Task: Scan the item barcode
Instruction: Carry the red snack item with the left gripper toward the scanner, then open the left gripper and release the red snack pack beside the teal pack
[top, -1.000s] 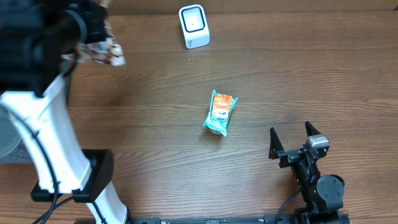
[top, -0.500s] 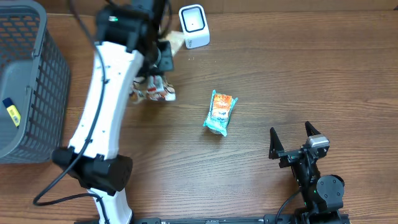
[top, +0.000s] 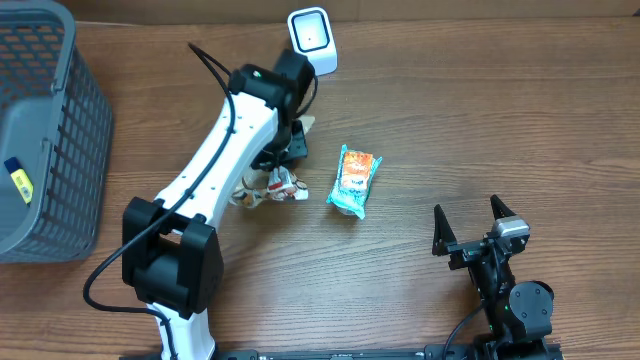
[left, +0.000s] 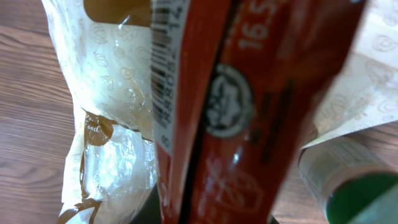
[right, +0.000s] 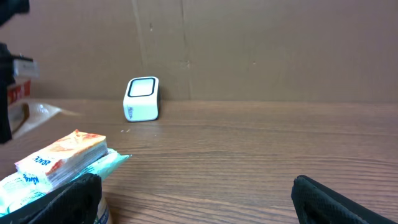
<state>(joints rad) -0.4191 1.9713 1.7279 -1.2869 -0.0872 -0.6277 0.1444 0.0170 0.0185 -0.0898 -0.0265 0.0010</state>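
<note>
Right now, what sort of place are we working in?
Likely a mock checkout bench: a small white barcode scanner on a brown wooden table, a grey mesh basket, and a teal-and-orange snack packet.

Crinkled snack packet (top: 271, 187), white scanner (top: 312, 42) beyond it
Red-and-cream, barcode (left: 163, 62) along one edge, it sits just left of a teal-orange pack (top: 355, 180); the boxy scanner stands upright, far side.

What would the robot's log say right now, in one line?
left gripper: shut on snack bag | right gripper: open, empty | scanner: apart from bag | teal packet: lying on small can
</note>
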